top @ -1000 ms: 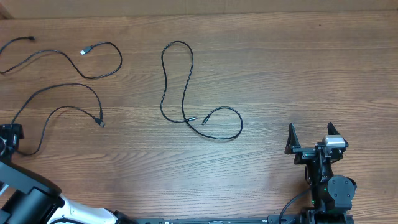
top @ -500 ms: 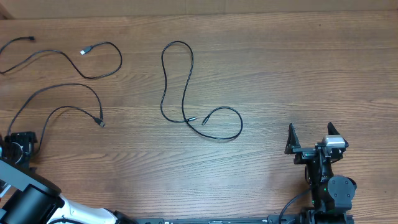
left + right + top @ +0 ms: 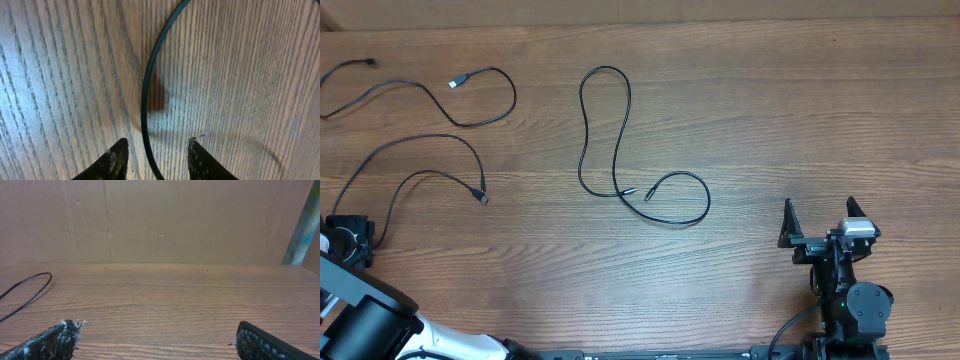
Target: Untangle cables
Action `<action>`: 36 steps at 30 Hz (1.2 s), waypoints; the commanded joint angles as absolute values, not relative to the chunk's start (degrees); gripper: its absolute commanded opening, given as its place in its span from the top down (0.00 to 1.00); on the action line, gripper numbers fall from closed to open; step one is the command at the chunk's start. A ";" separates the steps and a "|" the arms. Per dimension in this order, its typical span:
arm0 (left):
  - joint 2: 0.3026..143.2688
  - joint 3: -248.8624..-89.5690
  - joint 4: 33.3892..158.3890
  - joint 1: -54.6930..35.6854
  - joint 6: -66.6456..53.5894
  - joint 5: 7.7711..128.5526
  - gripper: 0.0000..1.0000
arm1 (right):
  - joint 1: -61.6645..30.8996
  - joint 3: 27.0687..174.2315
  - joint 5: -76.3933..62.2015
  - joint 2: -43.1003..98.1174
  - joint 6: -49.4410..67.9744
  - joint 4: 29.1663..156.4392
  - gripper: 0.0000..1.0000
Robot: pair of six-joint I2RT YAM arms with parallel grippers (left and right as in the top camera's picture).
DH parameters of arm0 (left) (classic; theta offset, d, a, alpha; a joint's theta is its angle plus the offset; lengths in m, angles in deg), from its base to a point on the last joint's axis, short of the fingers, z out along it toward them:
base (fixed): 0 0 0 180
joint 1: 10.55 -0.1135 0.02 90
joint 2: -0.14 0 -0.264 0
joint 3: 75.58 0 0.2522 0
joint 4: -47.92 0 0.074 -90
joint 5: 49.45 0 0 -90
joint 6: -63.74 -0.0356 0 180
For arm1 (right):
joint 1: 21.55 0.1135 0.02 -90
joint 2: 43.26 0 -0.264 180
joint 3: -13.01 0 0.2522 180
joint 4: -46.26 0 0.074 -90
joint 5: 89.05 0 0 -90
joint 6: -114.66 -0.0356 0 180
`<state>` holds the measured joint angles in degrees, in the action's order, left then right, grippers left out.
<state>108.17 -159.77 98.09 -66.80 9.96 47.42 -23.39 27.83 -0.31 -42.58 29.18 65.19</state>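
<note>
Three thin black cables lie apart on the wooden table. One [image 3: 470, 122] runs along the far left and ends in a silvery plug [image 3: 454, 82]. A second [image 3: 420, 137] curves below it down to my left gripper [image 3: 350, 240]. A third [image 3: 585, 130] loops in the middle. In the left wrist view the second cable [image 3: 144, 100] passes between my left gripper's [image 3: 157, 143] fingertips, with a gap on each side; the jaws are open and low over the wood. My right gripper [image 3: 820, 206] stands open and empty at the near right, far from every cable.
The table's far edge meets a brown cardboard wall [image 3: 160, 220]. The left arm's white and black body [image 3: 370, 330] fills the near left corner. The right arm's base [image 3: 850, 310] sits at the near right edge. The middle cable's loop [image 3: 27, 289] shows at the left of the right wrist view.
My left gripper has lowered toward the table, and its jaws have narrowed around the cord. The right arm and the cables have not moved.
</note>
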 commanded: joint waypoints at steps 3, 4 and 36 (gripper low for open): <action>108.49 -159.12 98.54 -66.36 8.63 47.66 0.48 | -23.44 27.24 -0.40 -43.10 29.00 64.84 0.00; 108.87 -159.12 99.11 -66.36 8.63 47.64 0.47 | -23.44 27.24 -0.40 -43.10 29.00 64.84 0.00; 113.39 -171.36 94.63 -64.86 1.22 52.86 0.92 | -23.44 27.24 -0.40 -43.10 29.00 64.84 0.00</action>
